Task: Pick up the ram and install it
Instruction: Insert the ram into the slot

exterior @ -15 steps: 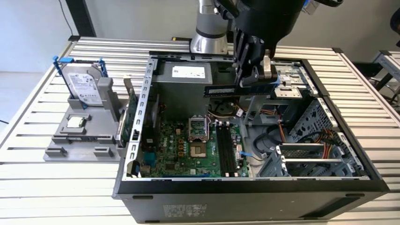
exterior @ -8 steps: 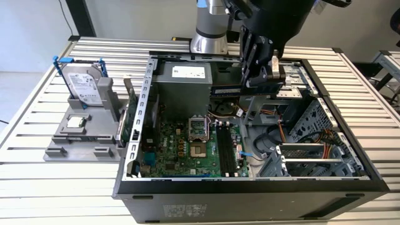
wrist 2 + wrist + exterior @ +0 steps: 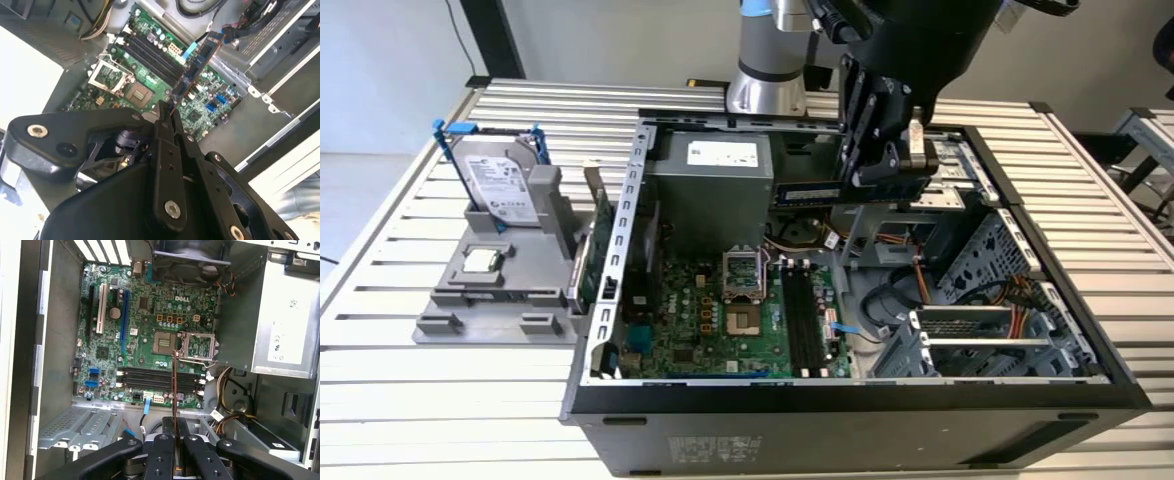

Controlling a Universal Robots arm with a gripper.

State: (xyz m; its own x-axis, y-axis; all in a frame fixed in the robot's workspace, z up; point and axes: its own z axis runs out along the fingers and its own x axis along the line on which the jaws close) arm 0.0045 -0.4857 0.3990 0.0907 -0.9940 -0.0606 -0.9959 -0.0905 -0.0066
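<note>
The ram [image 3: 811, 191] is a slim dark stick, held flat and level in the air above the open computer case [image 3: 854, 400]. My gripper [image 3: 875, 182] is shut on it near the middle. In the first wrist view the ram [image 3: 175, 385] shows edge-on, rising from between the black fingers [image 3: 162, 450] and lined up across the black memory slots [image 3: 150, 379]. The second wrist view has the ram [image 3: 196, 62] reaching out from my gripper [image 3: 165, 109] over the green motherboard [image 3: 200, 115]. The slots [image 3: 803, 325] lie well below the stick, with air between them.
The CPU socket [image 3: 743, 290] sits beside the slots. A silver power supply [image 3: 714, 160] fills the case's back. Cables and a drive cage [image 3: 987, 335] crowd the exterior view's right. Outside the case stand a hard drive [image 3: 500, 180], a grey fixture [image 3: 494, 290] and a green card [image 3: 594, 250].
</note>
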